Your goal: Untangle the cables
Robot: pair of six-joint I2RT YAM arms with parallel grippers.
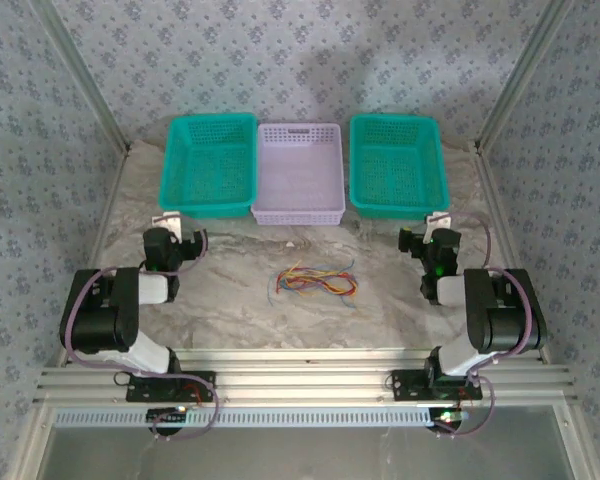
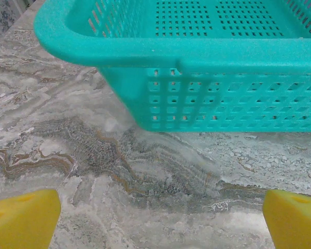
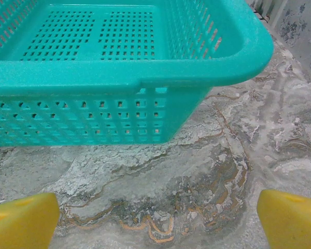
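Yellow foam pads [image 2: 20,220] of the left gripper [image 2: 158,220] are cut off by the two lower corners of the left wrist view, so little of each finger can be seen. They stand far apart, with the grey-veined marble table [image 2: 119,171] between them, and the jaws are released and grasp nothing. From above, the left gripper [image 1: 175,232] is dark and small, and its fingers are hard to make out. The right gripper [image 3: 158,220] looks alike in its own wrist view: two yellow corners cut by the frame, spread wide, the jaws released over marble. From above, the right gripper [image 1: 428,232] is just as hard to read.

Thin, limp cables [image 1: 312,279] in red, yellow, blue and orange lie on the table in one loose bundle, crossing each other. They are between the two pairs of jaws, a little nearer to the arm bases, and well apart from both. Single wires cannot be followed from end to end.

A teal perforated plastic basket [image 1: 208,208] stands just beyond the left jaws; in the left wrist view its wall [image 2: 223,104] runs out of the frame on the right. A pale lilac perforated basket [image 1: 298,212] stands beyond the gap between the two pairs of jaws, touching the first. A second teal perforated basket [image 1: 400,208] stands just beyond the right jaws, and it is cut off on the left in the right wrist view [image 3: 93,114]. The floors of all three baskets are bare where they show.
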